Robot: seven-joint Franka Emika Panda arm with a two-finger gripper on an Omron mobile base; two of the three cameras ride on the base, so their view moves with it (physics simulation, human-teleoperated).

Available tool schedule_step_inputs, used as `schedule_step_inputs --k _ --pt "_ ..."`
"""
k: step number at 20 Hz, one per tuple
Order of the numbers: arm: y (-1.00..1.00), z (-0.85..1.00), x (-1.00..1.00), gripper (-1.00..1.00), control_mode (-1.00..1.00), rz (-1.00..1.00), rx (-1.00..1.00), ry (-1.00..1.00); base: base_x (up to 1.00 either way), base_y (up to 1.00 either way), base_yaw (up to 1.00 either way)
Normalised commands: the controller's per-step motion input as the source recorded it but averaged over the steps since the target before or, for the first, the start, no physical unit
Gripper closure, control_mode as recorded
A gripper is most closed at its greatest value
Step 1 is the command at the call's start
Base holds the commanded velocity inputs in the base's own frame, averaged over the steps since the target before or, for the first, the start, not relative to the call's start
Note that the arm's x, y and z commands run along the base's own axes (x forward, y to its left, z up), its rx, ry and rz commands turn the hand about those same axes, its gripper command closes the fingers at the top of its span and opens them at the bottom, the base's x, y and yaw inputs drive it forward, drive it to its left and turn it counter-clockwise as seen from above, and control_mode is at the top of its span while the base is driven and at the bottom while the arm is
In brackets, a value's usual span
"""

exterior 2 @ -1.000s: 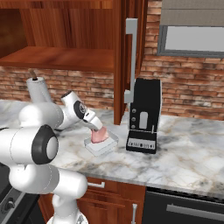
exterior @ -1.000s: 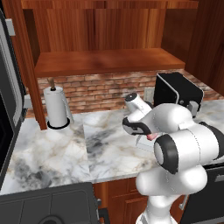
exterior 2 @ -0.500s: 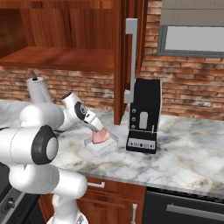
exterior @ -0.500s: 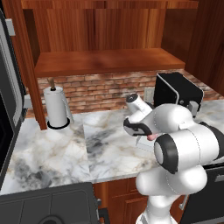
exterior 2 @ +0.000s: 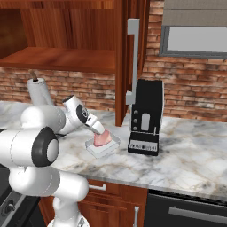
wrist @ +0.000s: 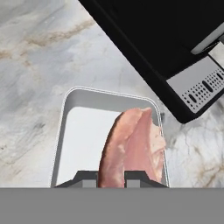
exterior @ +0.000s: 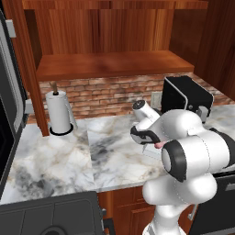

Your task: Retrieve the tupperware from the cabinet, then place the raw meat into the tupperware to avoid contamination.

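One reddish-brown panelled wooden cabinet (exterior 2: 88,26) spans the wall above the worktop; its door stands open, edge-on in the right base view, with a long vertical silver bar handle (exterior 2: 131,62), and a bare wooden shelf (exterior: 114,64) shows inside. Below it runs a red brick backsplash (exterior 2: 186,97) and a grey-veined white marble counter (exterior: 55,160). The white robot arm with dark joints (exterior 2: 40,146) rises from the base and reaches forward and down over the counter. A tall black coffee machine (exterior 2: 145,117) stands on the counter just right of the open door; in the hand view its dark body and perforated grey drip tray (wrist: 197,87) lie near the container, apart from it. A white paper-towel roll on a dark round stand (exterior: 59,112) stands at the counter's left, well apart from the arm's working end.

The small whitish, translucent, boxy plastic tupperware (wrist: 83,131) sits on the counter, out of the cabinet, between the arm and the coffee machine (exterior 2: 103,147). The two-finger gripper (wrist: 111,177) hangs directly above it, clenched on the flat oval pink-red slab of raw meat (wrist: 131,148), which dangles on edge over the container's right half (exterior 2: 103,138). Whether the meat's lower end touches the container floor cannot be told.
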Motion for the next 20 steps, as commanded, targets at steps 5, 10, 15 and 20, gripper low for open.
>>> schedule_step_inputs --k 5,10,15,20 --pt "-0.03 -0.06 0.01 1.0 -1.0 -0.02 0.0 -0.02 0.0 0.0 0.0" --pt "-0.04 -0.05 0.0 1.0 -1.0 -0.02 0.0 -0.02 0.0 0.0 0.0" --pt "-0.03 -0.03 0.01 1.0 -1.0 -0.02 0.0 -0.02 0.0 0.0 0.0" --pt "-0.02 -0.01 0.02 -1.0 -1.0 -0.02 0.0 -0.02 0.0 0.0 0.0"
